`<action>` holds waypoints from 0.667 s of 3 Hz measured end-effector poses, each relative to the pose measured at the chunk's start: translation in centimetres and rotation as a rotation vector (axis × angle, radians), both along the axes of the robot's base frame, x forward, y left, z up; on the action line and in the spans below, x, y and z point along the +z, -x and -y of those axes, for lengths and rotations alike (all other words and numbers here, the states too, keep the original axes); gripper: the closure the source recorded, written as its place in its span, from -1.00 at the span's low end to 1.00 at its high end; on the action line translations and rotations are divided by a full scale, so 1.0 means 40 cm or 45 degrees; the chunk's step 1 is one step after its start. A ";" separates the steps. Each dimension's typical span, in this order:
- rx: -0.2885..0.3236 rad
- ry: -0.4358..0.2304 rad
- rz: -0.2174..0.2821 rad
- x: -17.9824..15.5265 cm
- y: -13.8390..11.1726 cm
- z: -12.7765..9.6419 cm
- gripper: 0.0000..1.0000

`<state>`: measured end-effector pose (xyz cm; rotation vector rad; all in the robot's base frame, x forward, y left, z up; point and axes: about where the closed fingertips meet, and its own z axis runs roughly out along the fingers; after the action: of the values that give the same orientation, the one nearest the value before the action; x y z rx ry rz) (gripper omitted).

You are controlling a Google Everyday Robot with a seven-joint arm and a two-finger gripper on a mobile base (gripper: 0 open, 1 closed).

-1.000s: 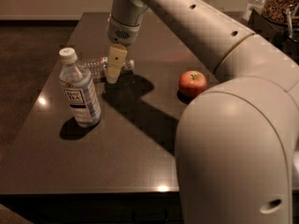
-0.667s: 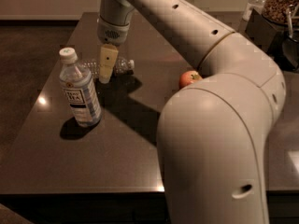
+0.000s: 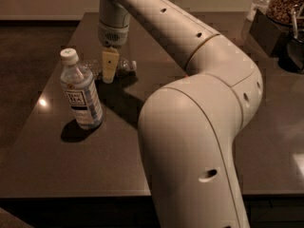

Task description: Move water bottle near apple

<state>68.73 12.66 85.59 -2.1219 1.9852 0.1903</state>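
Observation:
The water bottle [image 3: 124,65], small and clear with a white cap, lies on its side on the dark table [image 3: 71,165] at the back left. My gripper [image 3: 109,69] points straight down over the bottle's middle, at or just in front of it. Its tip is close to the table top. Whether it touches the bottle I cannot tell. The apple is hidden behind my arm [image 3: 190,127], which fills the middle of the view.
A taller upright bottle with a blue-striped tea label [image 3: 80,91] stands just left and in front of the gripper, close to it. A dark box [image 3: 268,30] and a jar of brown grains [image 3: 285,4] stand at the back right.
The gripper has moved left and down over the lying water bottle. The arm has swung across and now covers the apple, which showed to the right before.

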 end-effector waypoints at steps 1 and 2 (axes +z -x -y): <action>-0.004 0.008 -0.015 -0.006 -0.005 0.017 -0.08; -0.030 -0.009 -0.027 0.004 -0.002 0.060 0.42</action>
<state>68.82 10.27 85.76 -2.0997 2.0175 0.2158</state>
